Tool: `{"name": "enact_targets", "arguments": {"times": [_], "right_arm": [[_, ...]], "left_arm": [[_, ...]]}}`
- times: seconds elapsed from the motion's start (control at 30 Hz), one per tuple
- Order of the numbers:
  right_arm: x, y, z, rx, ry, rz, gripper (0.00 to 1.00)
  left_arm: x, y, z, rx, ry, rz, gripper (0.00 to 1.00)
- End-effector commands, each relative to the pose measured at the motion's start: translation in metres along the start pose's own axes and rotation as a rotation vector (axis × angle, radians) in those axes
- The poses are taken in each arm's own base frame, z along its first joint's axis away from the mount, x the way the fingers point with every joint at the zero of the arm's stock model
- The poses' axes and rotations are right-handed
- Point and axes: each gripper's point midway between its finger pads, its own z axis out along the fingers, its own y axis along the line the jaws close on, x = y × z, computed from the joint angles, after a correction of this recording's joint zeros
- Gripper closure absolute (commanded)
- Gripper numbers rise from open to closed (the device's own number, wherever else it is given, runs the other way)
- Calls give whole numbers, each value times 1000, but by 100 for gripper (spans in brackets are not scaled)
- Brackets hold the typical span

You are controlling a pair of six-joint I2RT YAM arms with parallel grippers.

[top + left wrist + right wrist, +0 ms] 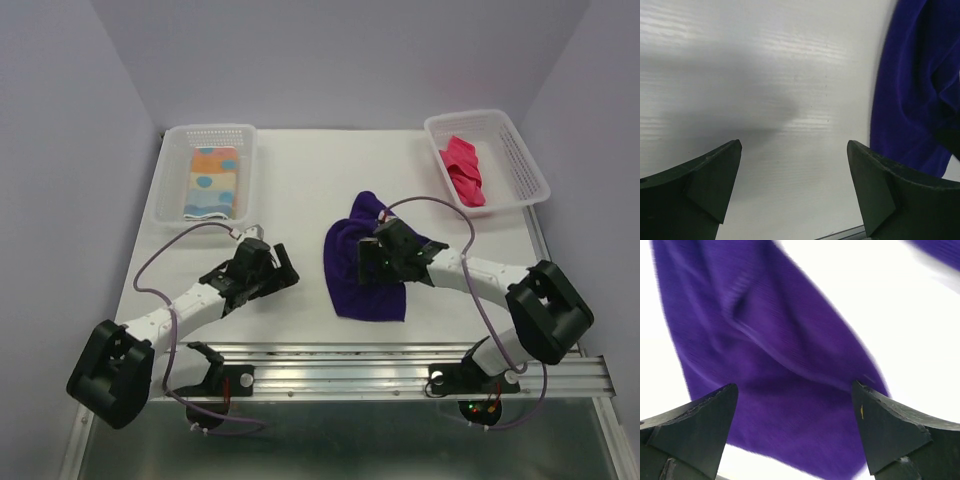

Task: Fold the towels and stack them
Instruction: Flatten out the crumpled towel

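Observation:
A deep purple towel [360, 275] lies crumpled in the middle of the table. My right gripper [368, 262] hovers over it with jaws wide open; the right wrist view shows the purple towel [785, 370] between and below the open fingers, not gripped. My left gripper [285, 270] is open and empty to the left of the towel; the left wrist view shows the towel's edge [910, 100] at the right. A folded striped, polka-dot towel [212, 182] lies in the left basket. A hot pink towel [463, 168] lies in the right basket.
A white perforated basket [180, 140] stands at the back left and another white basket [520, 160] at the back right. A metal rail [400, 375] runs along the near table edge. Purple cables loop from both arms.

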Motion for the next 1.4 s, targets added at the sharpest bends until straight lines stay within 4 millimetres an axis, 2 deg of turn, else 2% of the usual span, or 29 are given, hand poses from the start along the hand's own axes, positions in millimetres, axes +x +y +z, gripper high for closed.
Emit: {"name": "enact_targets", "arguments": {"times": [0.0,0.03,0.07,0.1,0.2,0.27,0.4,0.47,0.53,0.6,0.67,0.7,0.77,0.9,0.97,1.07,1.17,1.37], "right_arm": [[11,-31,-28,121,28,12,0],[8,-29,-39,104,6,19,0],[13,-30,-39,105,24,24,0],[12,-29,-48,92,5,42,0],[22,-49,-62,180,8,89,0],[42,-64,-68,258,64,148,0],[73,-79,-78,326,130,257,0],[83,-83,-85,340,139,294,1],[85,-84,-88,332,119,332,9],[91,-84,-85,313,123,348,20],[89,-81,-82,291,101,364,29],[89,-81,-80,285,97,364,32],[87,-80,-78,276,89,359,38],[81,-83,-72,300,66,352,42],[72,-77,-71,274,43,350,44],[71,-67,-66,224,56,345,47],[76,-70,-61,242,77,340,50],[81,-61,-48,197,122,312,52]], "left_arm": [[15,-27,0,93,52,86,1],[18,-33,-1,106,60,106,1],[17,-35,-1,110,57,107,1],[19,-39,-3,124,60,122,1],[23,-52,-7,167,67,148,1],[22,-61,-9,189,68,167,1],[25,-77,-13,222,69,206,1],[28,-80,-12,223,73,217,1],[32,-78,-10,212,85,223,1],[34,-77,-8,206,90,222,1],[39,-77,-6,201,104,230,1],[37,-85,-6,226,90,230,1],[38,-87,-5,227,89,239,1],[38,-89,-4,220,70,245,1],[38,-89,-4,222,69,249,1],[39,-89,-4,223,70,251,1],[39,-87,-4,221,67,257,1],[41,-83,-4,218,65,255,1]]}}
